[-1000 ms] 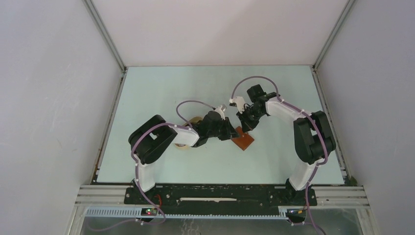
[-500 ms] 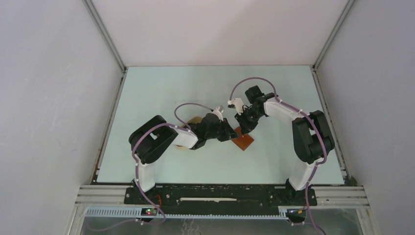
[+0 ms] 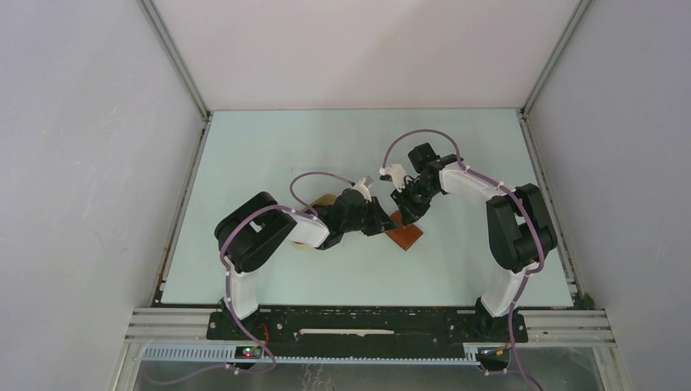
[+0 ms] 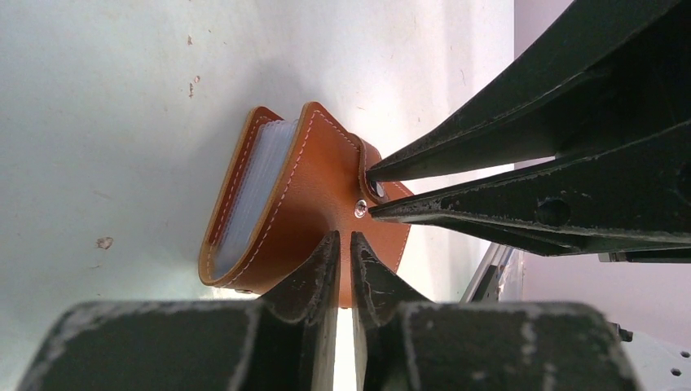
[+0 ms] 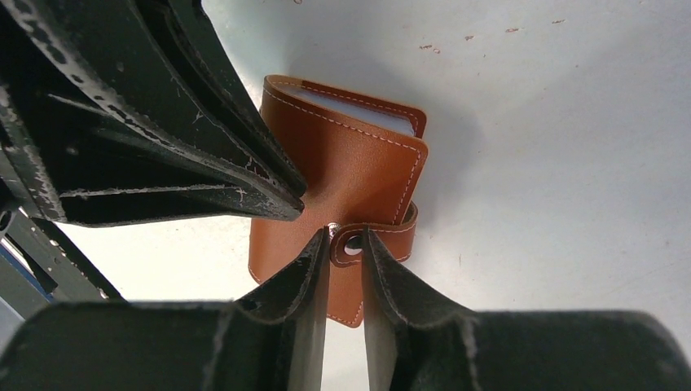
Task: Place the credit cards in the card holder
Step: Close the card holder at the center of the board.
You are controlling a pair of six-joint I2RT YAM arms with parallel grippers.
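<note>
The reddish-brown card holder [image 3: 407,235] lies folded mid-table, bulging, with pale edges of the credit cards [image 4: 251,186] showing between its covers [image 5: 356,107]. Its strap wraps one edge, and the snap tab [image 5: 351,243] sits between the fingertips of my right gripper [image 5: 346,244], whose jaws stand slightly apart. My left gripper [image 4: 345,241] comes from the opposite side with its jaws almost together. Its tips rest on the holder's outer cover [image 4: 314,191], and I see no leather pinched between them. From above, the two grippers [image 3: 383,221] [image 3: 405,213] meet over the holder.
A beige tray [image 3: 325,199] is mostly hidden under the left forearm. Grey walls close in the pale green table [image 3: 269,155] on three sides. Both arm bases stand along the near edge.
My right gripper's jaws have parted from shut and now stand either side of the snap tab. The left gripper and the card holder have hardly moved.
</note>
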